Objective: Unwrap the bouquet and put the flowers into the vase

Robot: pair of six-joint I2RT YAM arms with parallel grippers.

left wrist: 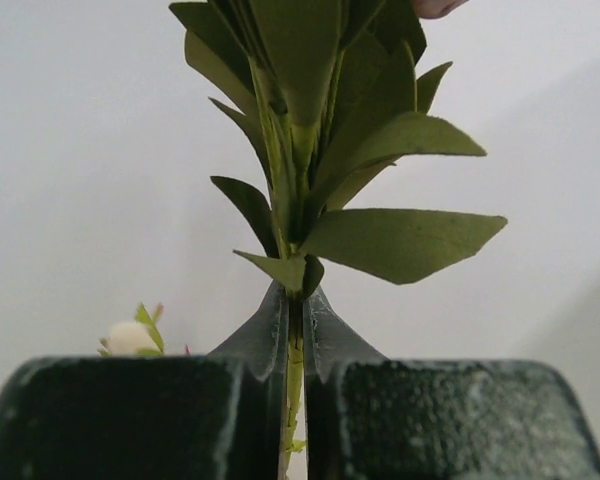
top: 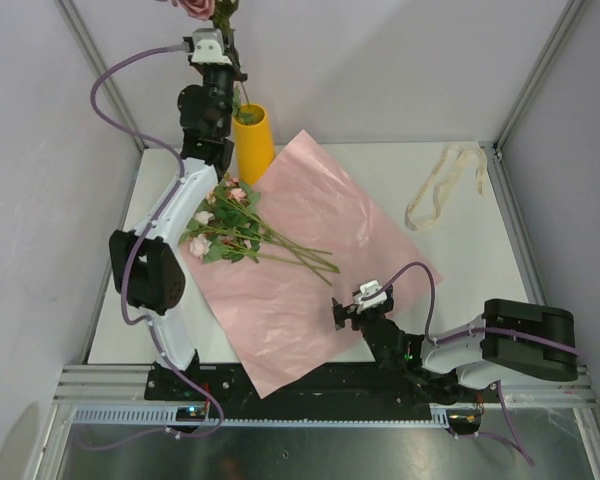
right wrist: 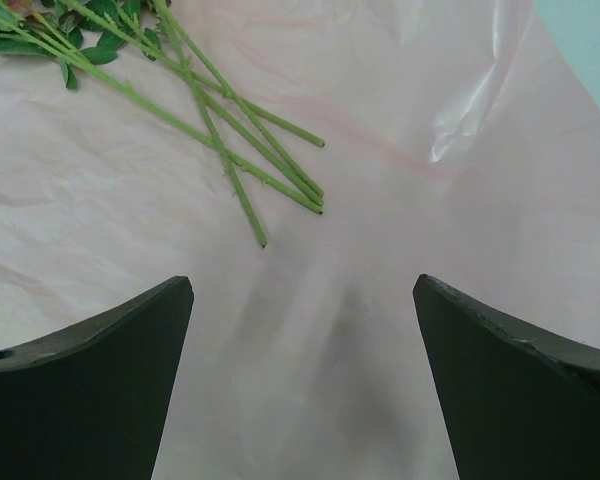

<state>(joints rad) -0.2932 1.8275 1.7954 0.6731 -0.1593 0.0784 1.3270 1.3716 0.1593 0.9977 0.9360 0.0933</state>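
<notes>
left gripper [top: 236,72]: pressed together on one rose stem [left wrist: 295,385], pinched just under the lowest leaves. stem is upright, bloom [top: 196,8] at the top edge of the overhead view.
vase [top: 252,140]: yellow, upright, far-left of the table [top: 480,260], just beside the far corner of the pink paper [top: 310,300]. the held stem's lower end looks at or just inside the mouth; can't tell how deep.
flowers [top: 225,232]: the rest lie in a loose pile on the paper, blooms close under the left arm, bare stems [right wrist: 230,120] pointing toward the right gripper.
right gripper [right wrist: 302,290]: spread wide, holding nothing, low over the paper near the stem ends, not touching them.
ribbon [top: 442,185]: off the bundle, far right on the table, well apart.
risk 1: stem tip catches the rim on the way down -> tall narrow vase tips; nothing braces it.
risk 2: release too high -> top-heavy rose leans and flops out.
risk 3: leaves bunch at the mouth -> stem stops short.
risk 4: left arm hangs right over the pile -> a low retreat could sweep the blooms or drag the paper into the vase base.
risk 5: thin stems flat on soft paper -> next pick may pinch paper along with a stem.
</notes>
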